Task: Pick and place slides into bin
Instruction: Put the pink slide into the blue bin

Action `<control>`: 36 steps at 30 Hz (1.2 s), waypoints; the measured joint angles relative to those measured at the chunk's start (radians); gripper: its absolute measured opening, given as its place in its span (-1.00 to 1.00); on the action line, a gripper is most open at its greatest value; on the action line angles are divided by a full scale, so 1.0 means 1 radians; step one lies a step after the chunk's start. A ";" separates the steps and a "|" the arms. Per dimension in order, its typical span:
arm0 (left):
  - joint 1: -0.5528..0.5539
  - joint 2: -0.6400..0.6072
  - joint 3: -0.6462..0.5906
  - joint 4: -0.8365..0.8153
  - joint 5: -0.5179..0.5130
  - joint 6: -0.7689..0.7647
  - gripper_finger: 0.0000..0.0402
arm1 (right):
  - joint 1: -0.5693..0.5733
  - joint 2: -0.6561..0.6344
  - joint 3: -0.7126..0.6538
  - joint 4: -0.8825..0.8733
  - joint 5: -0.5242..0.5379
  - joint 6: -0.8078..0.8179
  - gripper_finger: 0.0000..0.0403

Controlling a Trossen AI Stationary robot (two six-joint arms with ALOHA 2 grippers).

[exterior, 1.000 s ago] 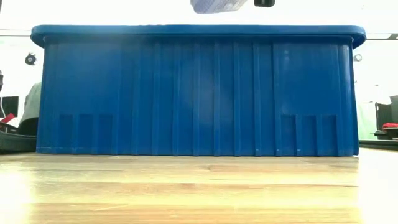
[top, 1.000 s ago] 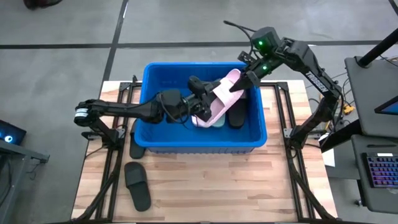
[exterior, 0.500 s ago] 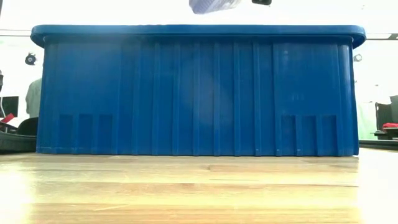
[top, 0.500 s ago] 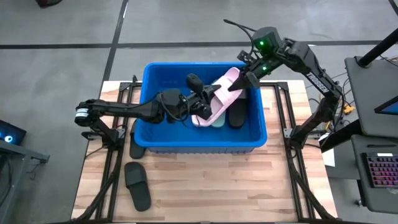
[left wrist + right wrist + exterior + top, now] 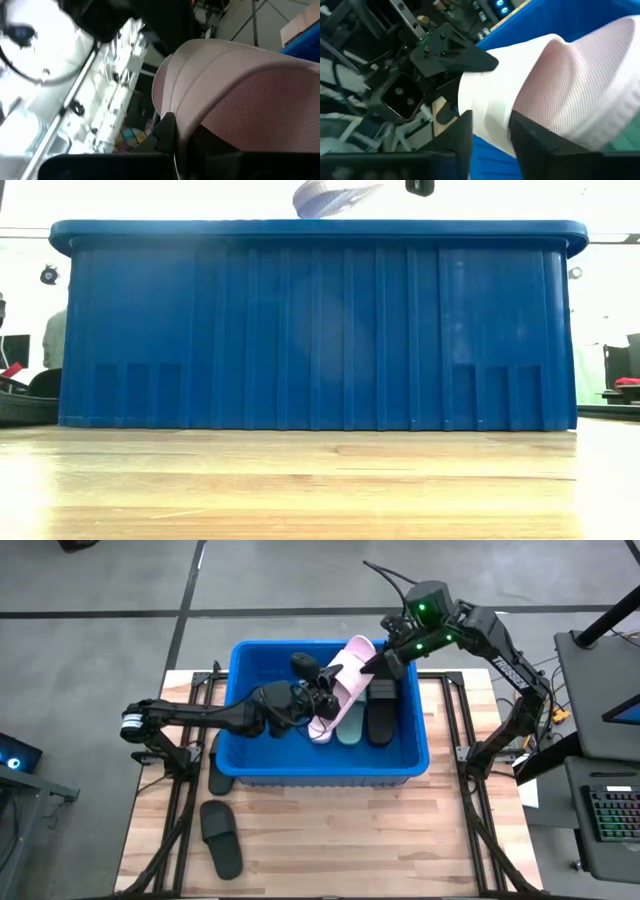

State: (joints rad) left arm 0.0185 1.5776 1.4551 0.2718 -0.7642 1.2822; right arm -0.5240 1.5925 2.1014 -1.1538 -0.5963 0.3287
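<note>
A light pink slide [image 5: 338, 686] hangs tilted above the blue bin [image 5: 410, 752], held between the two arms over the bin's far half. The left claw [image 5: 322, 698], reaching in from the left side of the bench [image 5: 350, 840], is clamped tight on the left edge of the pink slide; in the left wrist view the textured pink sole [image 5: 250, 95] fills the frame right against the dark finger [image 5: 166, 131]. The right claw [image 5: 376, 665] sits at the slide's upper end by the bin's far right corner, and in the right wrist view its fingers [image 5: 462, 132] straddle the pink edge [image 5: 540, 95], but whether they are gripping or have let go I cannot tell. Inside the bin, on its floor to the right of the held slide, lie a pale green slide [image 5: 351, 724] and a black slide [image 5: 381, 712] side by side. Outside the bin, one black slide [image 5: 221, 837] lies on the bench near the front left corner, and another dark slide [image 5: 219, 774] sits just beside the bin's left wall. In the low view the blue wall [image 5: 320, 330] fills the frame, with the pink slide's end [image 5: 325, 198] showing above the rim.
</note>
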 joint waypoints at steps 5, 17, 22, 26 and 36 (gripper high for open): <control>0.007 -0.001 -0.001 -0.073 -0.065 -0.112 -1.00 | -0.005 0.000 0.001 -0.006 0.195 0.000 -0.14; 0.107 -0.004 -0.003 -0.464 -0.117 -0.618 -1.00 | -0.014 -0.067 0.007 -0.010 0.489 -0.053 -0.04; 0.118 0.003 -0.005 -0.632 -0.188 -0.769 -1.00 | -0.013 -0.109 0.007 -0.019 0.487 -0.053 -0.03; 0.118 0.019 -0.042 -0.669 -0.185 -0.898 -1.00 | -0.016 -0.145 0.006 -0.024 0.511 -0.057 -0.03; 0.176 0.039 -0.221 -0.616 -0.158 -1.064 -1.00 | -0.017 -0.278 0.006 -0.018 0.676 -0.070 -0.03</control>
State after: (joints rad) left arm 0.1947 1.6170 1.2345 -0.3441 -0.9225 0.2178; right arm -0.5414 1.3141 2.1073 -1.1718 0.0795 0.2591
